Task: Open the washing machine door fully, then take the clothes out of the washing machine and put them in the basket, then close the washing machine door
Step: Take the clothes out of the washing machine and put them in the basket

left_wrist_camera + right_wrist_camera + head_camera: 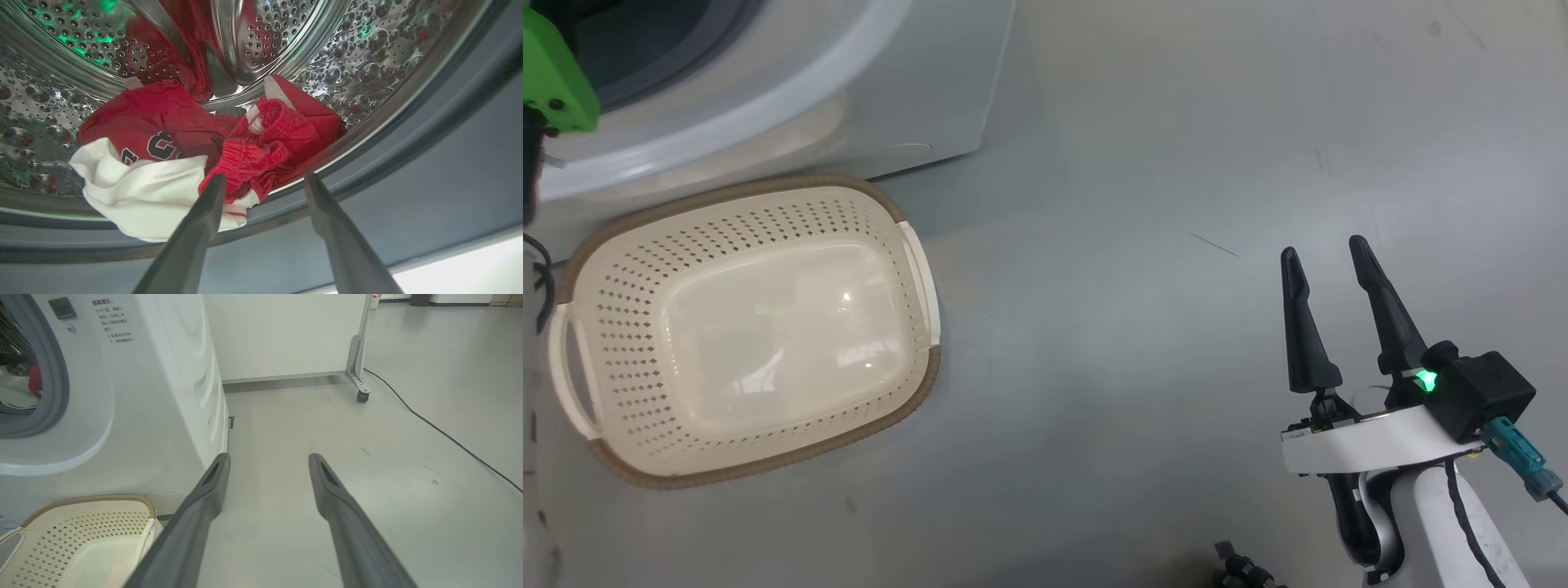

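The clothes [171, 134], red garments with white trim and part of a dark number, lie heaped in the perforated steel drum of the washing machine [915, 90]. My left gripper [265, 181] reaches into the drum mouth, open, its tips just short of the red waistband. The cream basket [752, 192] sits empty on the floor in front of the washer, also low at the left of the right wrist view as the basket [90, 500]. My right gripper [1327, 253] hangs open over bare floor to the right, holding nothing. The washing machine door is out of view.
A white panel on a castor [361, 394] stands behind the washer's right side. A black cable [449, 437] runs across the grey floor at the right. The washer's grey gasket [61, 388] rings the mouth.
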{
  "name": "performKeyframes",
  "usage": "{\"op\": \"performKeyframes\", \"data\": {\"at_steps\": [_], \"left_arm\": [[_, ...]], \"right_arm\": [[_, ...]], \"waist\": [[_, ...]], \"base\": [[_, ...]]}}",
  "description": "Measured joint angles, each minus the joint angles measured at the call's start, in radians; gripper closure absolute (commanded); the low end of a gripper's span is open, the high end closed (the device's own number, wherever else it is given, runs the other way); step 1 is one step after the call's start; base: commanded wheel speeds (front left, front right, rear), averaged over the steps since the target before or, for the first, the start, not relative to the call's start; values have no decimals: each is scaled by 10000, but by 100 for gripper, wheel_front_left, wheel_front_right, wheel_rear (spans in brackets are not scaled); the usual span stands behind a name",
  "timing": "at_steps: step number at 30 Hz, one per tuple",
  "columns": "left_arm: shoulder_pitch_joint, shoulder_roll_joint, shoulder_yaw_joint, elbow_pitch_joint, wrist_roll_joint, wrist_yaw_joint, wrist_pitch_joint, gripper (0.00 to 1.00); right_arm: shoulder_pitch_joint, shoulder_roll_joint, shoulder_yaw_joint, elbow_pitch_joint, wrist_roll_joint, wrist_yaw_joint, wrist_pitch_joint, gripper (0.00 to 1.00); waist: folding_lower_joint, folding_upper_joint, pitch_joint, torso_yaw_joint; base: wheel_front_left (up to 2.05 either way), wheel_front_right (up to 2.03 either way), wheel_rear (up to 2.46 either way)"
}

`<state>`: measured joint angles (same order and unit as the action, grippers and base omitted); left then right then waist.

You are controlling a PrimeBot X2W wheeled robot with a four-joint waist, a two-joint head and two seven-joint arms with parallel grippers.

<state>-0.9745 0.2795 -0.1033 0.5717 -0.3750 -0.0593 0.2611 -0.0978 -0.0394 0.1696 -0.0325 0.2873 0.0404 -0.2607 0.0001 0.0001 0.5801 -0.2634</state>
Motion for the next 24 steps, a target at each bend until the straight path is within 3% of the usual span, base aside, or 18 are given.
{"op": "performKeyframes", "data": {"at_steps": [18, 24], "left_arm": [[-2123, 1124, 98, 915, 320, 12, 1691, 0], [-2387, 1246, 257, 1289, 334, 119, 2048, 0]], "right_arm": [[-531, 6, 472, 117, 604, -128, 0, 0], [-686, 8, 481, 224, 692, -178, 0, 0]], "waist": [[0, 0, 1258, -1118], [0, 0, 1445, -1285]], "base": [[0, 0, 0], [0, 0, 0]]}}
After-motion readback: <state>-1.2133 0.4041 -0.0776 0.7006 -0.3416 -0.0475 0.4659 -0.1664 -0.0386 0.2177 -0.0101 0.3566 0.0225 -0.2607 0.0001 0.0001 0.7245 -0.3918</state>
